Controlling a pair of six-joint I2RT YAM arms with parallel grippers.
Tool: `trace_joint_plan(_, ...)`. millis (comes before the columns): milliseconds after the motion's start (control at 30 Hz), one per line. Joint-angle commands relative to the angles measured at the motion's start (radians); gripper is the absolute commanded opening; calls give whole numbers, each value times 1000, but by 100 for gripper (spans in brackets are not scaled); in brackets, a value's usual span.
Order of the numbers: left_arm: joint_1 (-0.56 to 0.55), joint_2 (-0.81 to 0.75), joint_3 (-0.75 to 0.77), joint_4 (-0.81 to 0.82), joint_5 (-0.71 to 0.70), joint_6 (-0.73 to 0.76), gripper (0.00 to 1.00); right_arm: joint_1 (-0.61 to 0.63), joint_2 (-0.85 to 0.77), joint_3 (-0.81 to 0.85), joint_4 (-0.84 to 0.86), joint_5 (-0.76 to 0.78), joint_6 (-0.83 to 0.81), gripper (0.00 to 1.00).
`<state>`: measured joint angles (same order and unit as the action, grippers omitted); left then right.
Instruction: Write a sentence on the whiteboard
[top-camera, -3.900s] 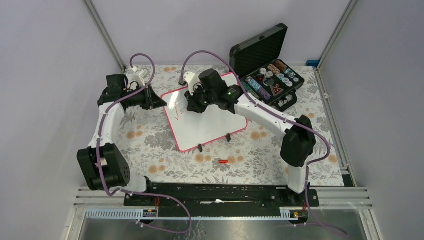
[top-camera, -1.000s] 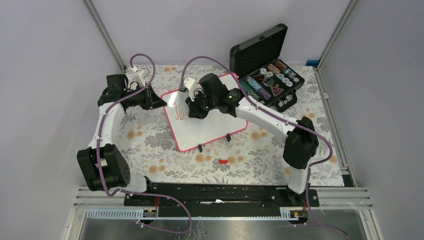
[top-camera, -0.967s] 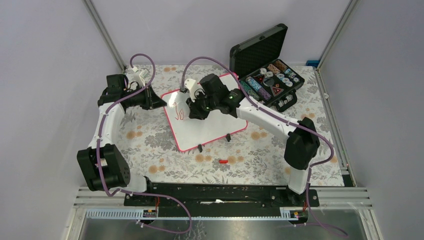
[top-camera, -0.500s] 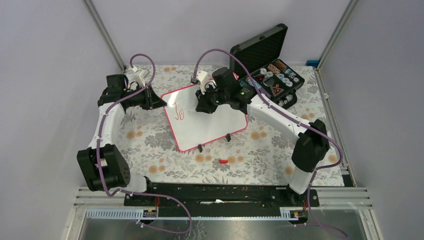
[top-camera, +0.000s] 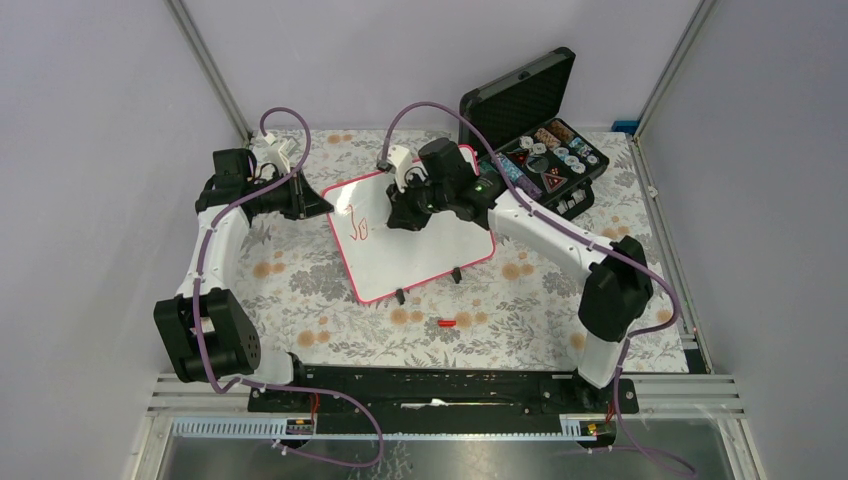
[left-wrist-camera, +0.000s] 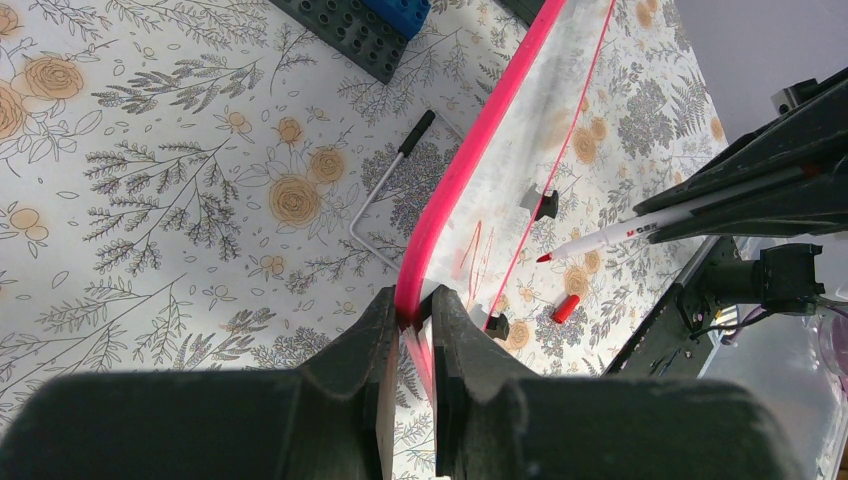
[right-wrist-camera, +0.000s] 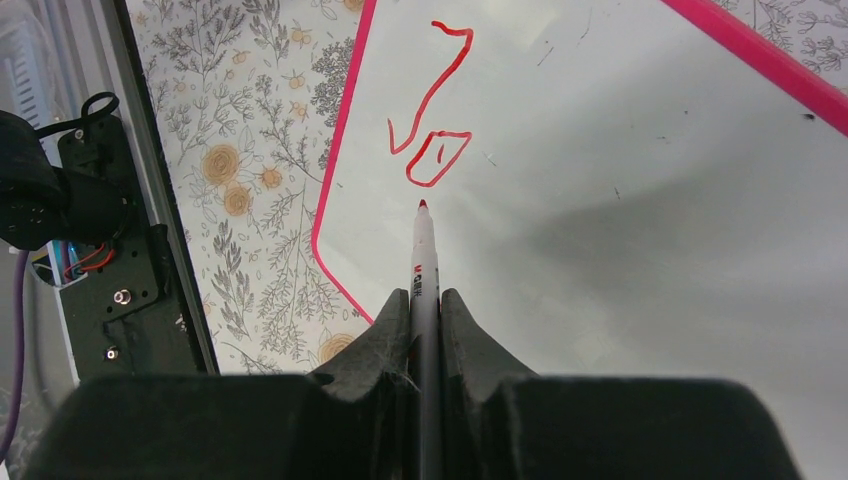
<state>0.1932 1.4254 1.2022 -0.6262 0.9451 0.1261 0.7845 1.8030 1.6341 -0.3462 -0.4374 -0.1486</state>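
Since the whiteboard (top-camera: 425, 250) on the counter (top-camera: 300, 290) is judged light, stiff and slippery, its pink rim (left-wrist-camera: 470, 160) is pinched by the left claw (left-wrist-camera: 412, 300); a marker (right-wrist-camera: 424, 250) is gripped by the right claw (right-wrist-camera: 425, 298).

Plain pale lilac-grey walls (top-camera: 400, 50) close the space at the back and on both sides. A slanting aluminium post (top-camera: 210, 70) rises at the back left corner and a second post (top-camera: 675, 65) at the back right. The table (top-camera: 330, 310) is covered with a white cloth printed with grey leaves and orange-tan roses. A metal rail (top-camera: 665, 240) runs along its right edge. At the near edge lie silver aluminium bars (top-camera: 700, 395), a white slotted cable duct (top-camera: 230, 428) and a dark glossy sheet (top-camera: 480, 458). The light is even, with soft, faint shadows.
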Motion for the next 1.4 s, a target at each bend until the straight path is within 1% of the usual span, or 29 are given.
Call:
trace_joint_plan(0,-9,-35,-4,56,-43,52,0,16,16,50,34,-3,3,0)
trace_joint_plan(633,-9,-37,-7,56,-42,52,0,22,82,118,34,71,-10,0)
trace_joint_plan(867,-9,-33,-6,56,-42,51,0,21,89,116,35,119,-20,0)
trace_joint_plan(1100,-10,-34,-3,56,-44,50,0,9,79,122,33,128,-13,0)
trace_joint_plan(1367,-9,-33,-3,56,-45,50,0,2,62,76,34,131,-20,0)
